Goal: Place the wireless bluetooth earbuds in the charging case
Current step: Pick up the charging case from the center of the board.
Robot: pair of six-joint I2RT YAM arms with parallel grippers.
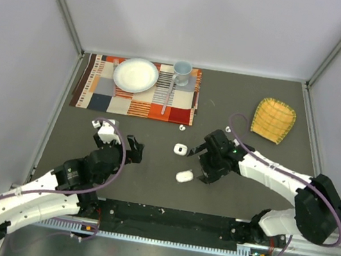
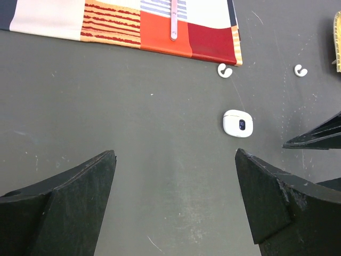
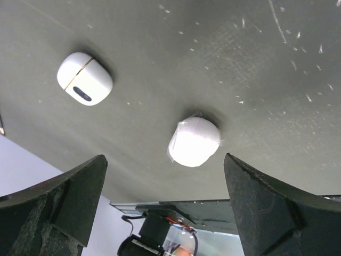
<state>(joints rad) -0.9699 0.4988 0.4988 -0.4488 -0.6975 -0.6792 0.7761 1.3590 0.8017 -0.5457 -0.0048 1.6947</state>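
Grey table (image 1: 152, 164): left gripper (image 2: 175, 154), right gripper (image 3: 165, 159) are held spread, empty. Earbuds (image 2: 225, 70), 12 and 2 o'clock of case (image 2: 237, 122), could be flicked away by broad fingers (image 2: 287, 202).

The table (image 1: 157, 132) is dark grey. At the far left lies a patchwork placemat (image 1: 119, 100) of orange, red, navy, cream and striped squares. On it are a white plate (image 1: 136, 74), a pale blue cup (image 1: 181, 71) and a pale pink spoon (image 1: 168, 98). At the far right is a yellow checked cloth (image 1: 273, 120). The earbuds (image 2: 224, 70) are white. The case (image 2: 237, 123) is white with a dark oval mark. An oval lump (image 3: 194, 141) is plain white. The left gripper (image 2: 175, 154) and right gripper (image 3: 165, 159) are black.
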